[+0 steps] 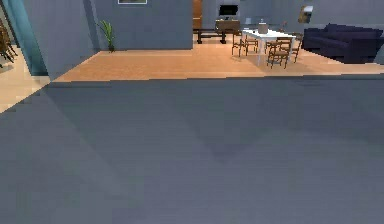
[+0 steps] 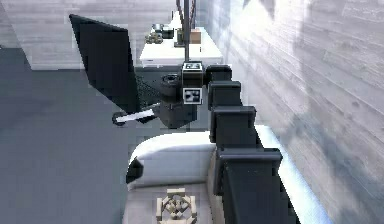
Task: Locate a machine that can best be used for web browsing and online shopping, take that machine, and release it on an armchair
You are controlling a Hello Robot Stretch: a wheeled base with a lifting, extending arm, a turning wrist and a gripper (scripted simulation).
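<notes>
A dark laptop (image 2: pixel 105 60), its lid up, hangs at the far end of my gripper (image 2: pixel 150 108), clear of the floor, so the gripper holds it. The arm (image 2: pixel 235 150) reaches up from the bottom edge of the arm side view, with its white marked squares (image 2: pixel 192 82) just right of the gripper's body. Under the arm and gripper stands a white armchair (image 2: pixel 165 158) with a patterned cushion (image 2: pixel 178 208) on its seat. The laptop is above and to the left of the armchair's back.
A white side table (image 2: pixel 160 45) with small things stands beyond the gripper by a pale wall (image 2: pixel 300 90). In the forward view a blue-grey carpet (image 1: pixel 190 150) leads to wooden floor (image 1: pixel 170 62), a dining table with chairs (image 1: pixel 266 40), a dark sofa (image 1: pixel 345 42) and a plant (image 1: pixel 107 35).
</notes>
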